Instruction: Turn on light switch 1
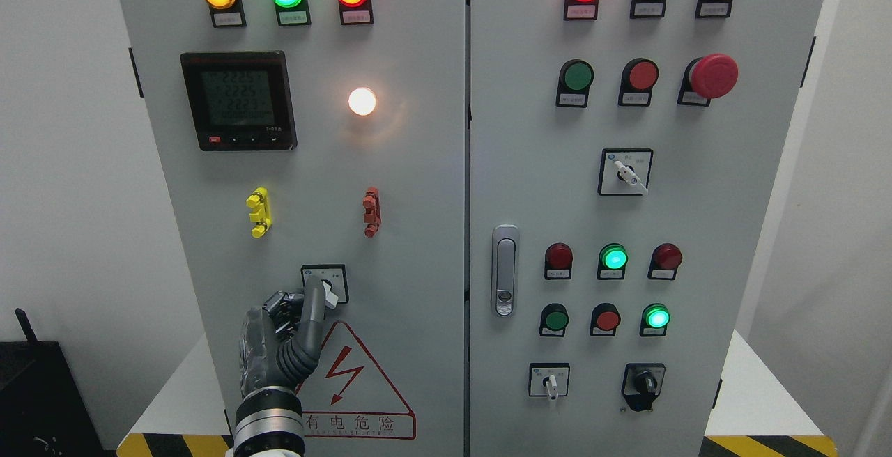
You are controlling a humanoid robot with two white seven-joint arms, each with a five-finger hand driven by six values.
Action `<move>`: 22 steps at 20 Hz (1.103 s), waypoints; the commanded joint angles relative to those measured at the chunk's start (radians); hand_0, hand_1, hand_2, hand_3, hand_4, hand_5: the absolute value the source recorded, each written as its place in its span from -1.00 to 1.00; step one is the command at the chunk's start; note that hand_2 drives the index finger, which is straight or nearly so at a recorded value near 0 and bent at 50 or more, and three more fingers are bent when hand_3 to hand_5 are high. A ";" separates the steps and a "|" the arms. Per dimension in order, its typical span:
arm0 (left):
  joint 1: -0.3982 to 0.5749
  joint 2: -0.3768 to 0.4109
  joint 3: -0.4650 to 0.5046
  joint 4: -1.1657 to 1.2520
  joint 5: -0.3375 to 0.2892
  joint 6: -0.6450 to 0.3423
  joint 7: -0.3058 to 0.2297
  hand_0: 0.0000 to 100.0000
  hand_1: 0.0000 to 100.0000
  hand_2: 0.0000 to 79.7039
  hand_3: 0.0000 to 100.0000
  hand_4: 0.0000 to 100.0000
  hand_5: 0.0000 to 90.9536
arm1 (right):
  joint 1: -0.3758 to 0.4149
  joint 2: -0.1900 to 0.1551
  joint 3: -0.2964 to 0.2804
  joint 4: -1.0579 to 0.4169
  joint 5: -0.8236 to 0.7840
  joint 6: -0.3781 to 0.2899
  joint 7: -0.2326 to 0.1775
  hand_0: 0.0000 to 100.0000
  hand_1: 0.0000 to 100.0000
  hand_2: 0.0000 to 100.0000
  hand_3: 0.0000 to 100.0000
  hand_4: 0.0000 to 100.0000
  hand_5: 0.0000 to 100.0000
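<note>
Fingers [317, 297] of our left hand [279, 335] are curling onto the rotary switch [326, 284], which is sitting just above the warning triangle [352, 380]. We are judging its small, stiff knob best pinched across the lever and turned.

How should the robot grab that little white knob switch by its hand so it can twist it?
Best to pinch the white lever that sticks out of the rotary switch, probably coming straight at the panel from the front. The lever is a narrow bar pointing down to the right, so fingers on its two long sides could turn it. The left hand is already there, one finger reaching up over the knob.
</note>
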State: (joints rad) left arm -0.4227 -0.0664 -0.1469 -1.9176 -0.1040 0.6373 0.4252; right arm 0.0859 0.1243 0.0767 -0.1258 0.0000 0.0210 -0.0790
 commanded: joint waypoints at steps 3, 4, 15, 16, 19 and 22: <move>0.002 0.000 0.000 -0.003 0.001 -0.005 -0.005 -0.33 -0.40 0.60 0.48 0.71 0.76 | 0.000 0.000 0.000 0.000 -0.025 0.001 -0.001 -1.00 -1.00 -1.00 -1.00 -1.00 -1.00; 0.004 0.000 0.000 -0.003 0.001 -0.005 -0.005 -0.34 -0.40 0.61 0.49 0.70 0.76 | 0.000 0.000 0.000 0.000 -0.025 0.001 -0.001 -1.00 -1.00 -1.00 -1.00 -1.00 -1.00; 0.012 0.005 -0.010 -0.009 -0.002 -0.007 -0.002 -0.44 -0.45 0.64 0.52 0.72 0.76 | 0.000 0.000 0.000 0.000 -0.025 0.001 -0.001 -1.00 -1.00 -1.00 -1.00 -1.00 -1.00; 0.018 0.007 -0.010 -0.011 -0.003 -0.007 -0.002 -0.45 -0.45 0.64 0.52 0.72 0.76 | 0.000 0.000 0.000 0.000 -0.025 0.001 -0.001 -1.00 -1.00 -1.00 -1.00 -1.00 -1.00; 0.041 0.019 -0.010 -0.020 -0.003 -0.027 -0.002 -0.45 -0.45 0.64 0.53 0.73 0.77 | 0.000 0.000 0.000 0.000 -0.025 0.001 -0.001 -1.00 -1.00 -1.00 -1.00 -1.00 -1.00; 0.079 0.030 -0.010 -0.031 -0.005 -0.067 -0.002 -0.45 -0.45 0.65 0.54 0.73 0.77 | 0.000 0.000 0.000 0.000 -0.025 0.001 -0.001 -1.00 -1.00 -1.00 -1.00 -1.00 -1.00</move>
State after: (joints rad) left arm -0.3866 -0.0568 -0.1540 -1.9294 -0.1069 0.5967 0.4202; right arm 0.0859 0.1243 0.0767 -0.1258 0.0000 0.0210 -0.0790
